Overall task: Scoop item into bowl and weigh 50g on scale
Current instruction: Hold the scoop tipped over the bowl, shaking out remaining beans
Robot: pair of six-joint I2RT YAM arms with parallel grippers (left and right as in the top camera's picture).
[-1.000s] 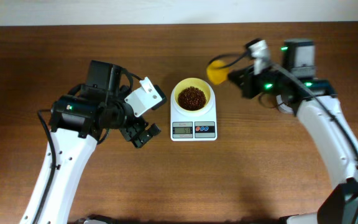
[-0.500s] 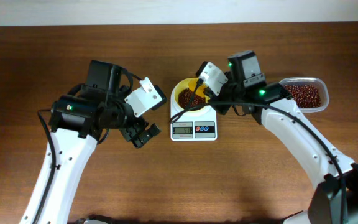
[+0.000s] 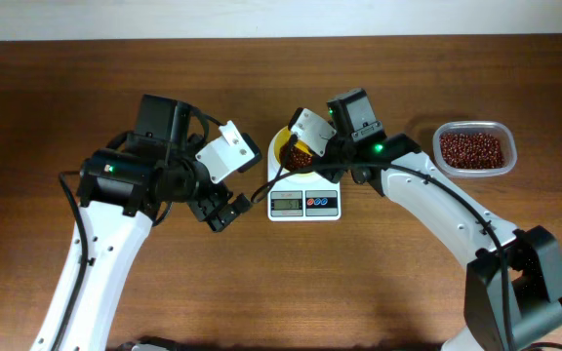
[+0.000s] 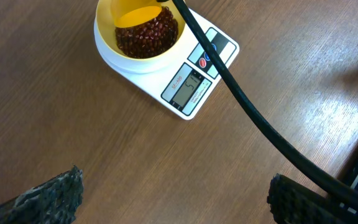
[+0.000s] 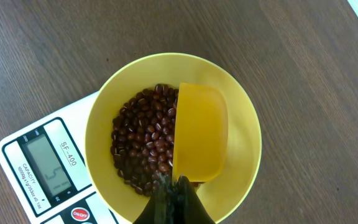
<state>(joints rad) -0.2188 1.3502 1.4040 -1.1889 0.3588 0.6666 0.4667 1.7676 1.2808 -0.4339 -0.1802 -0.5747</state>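
We judge the beans (image 5: 138, 146) light, loose and spill-prone, so we move them via the scoop (image 5: 199, 137), right gripper (image 5: 174, 196) clamped on its handle; left gripper (image 3: 224, 209) spread wide, empty.

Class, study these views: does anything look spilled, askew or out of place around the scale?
Nothing stands out. The small round pale yellow bowl sits squarely on the white digital scale, the dark reddish-brown beans and the bright yellow scoop lie within its rim, and no beans show on the wooden table.
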